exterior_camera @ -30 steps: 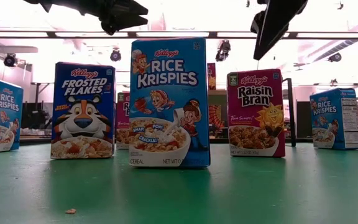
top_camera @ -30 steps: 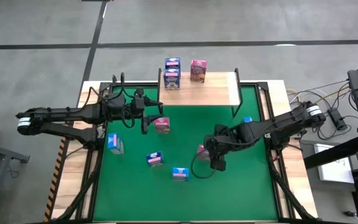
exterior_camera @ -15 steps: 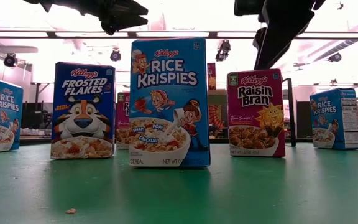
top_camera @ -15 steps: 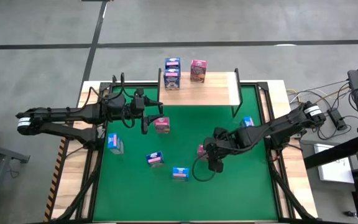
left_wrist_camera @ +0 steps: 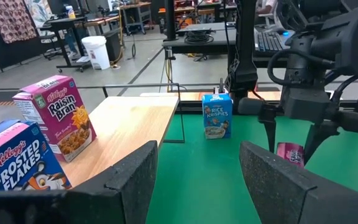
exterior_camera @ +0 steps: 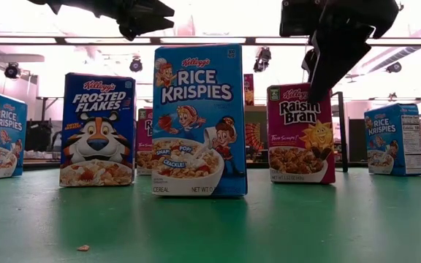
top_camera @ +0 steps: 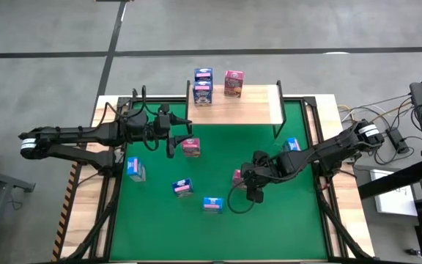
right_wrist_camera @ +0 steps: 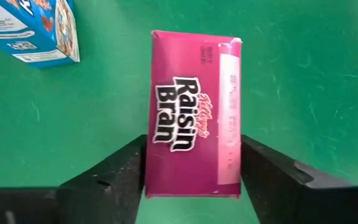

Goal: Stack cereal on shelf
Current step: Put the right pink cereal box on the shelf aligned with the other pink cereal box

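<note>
Right wrist view: our right hand (right_wrist_camera: 191, 180) straddles the Raisin Bran box (right_wrist_camera: 194, 112), fingers apart, seemingly not yet gripping. We should finish closing squarely on its broad faces.

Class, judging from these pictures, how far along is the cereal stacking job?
Done: three boxes stand on the shelf. In hand: the right hand straddles a Raisin Bran box, not yet lifted. Left: about five more boxes on the green table; the left hand waits nearby.
</note>
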Controlling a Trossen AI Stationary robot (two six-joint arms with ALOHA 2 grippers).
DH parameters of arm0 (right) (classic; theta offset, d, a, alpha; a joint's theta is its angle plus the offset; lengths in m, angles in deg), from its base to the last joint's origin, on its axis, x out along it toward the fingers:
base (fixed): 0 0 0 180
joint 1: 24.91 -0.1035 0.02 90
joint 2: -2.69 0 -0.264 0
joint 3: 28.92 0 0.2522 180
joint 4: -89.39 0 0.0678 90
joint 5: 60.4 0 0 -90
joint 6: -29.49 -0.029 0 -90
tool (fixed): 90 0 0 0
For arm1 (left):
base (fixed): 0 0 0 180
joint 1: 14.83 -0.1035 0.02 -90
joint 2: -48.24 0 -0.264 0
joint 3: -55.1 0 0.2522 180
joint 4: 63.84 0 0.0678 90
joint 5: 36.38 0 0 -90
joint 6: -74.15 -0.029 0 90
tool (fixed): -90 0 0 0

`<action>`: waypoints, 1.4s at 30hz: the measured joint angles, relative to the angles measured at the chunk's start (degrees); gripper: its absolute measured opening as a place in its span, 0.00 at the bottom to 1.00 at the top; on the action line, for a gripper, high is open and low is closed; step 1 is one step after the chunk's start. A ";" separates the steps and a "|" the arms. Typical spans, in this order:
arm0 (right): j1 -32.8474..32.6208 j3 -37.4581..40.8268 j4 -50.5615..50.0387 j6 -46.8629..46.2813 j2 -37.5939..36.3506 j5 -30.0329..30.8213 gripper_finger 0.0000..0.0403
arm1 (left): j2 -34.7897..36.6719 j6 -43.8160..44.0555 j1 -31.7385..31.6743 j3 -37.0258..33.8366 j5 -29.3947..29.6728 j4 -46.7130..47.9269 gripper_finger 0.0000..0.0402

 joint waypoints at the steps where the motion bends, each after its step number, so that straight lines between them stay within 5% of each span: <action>1: 0.00 -0.11 0.02 0.00 0.00 -0.17 0.53 | 0.00 0.00 0.00 0.00 0.01 0.00 0.52; 17: 0.00 -1.68 -0.43 0.56 0.02 -0.38 0.39 | 0.00 0.00 0.00 -0.01 0.01 0.00 0.52; 24: 1.56 -10.12 -4.88 5.42 -0.60 -0.59 0.40 | 0.00 0.00 0.00 0.00 0.02 -0.26 0.52; 34: 11.33 -29.00 -16.78 19.76 -0.70 -1.87 0.39 | 0.02 0.00 0.00 0.00 0.00 -0.63 0.52; 42: 25.70 -35.20 -17.44 35.52 -0.64 -2.78 0.40 | 0.02 0.00 0.00 0.00 0.00 -0.61 0.52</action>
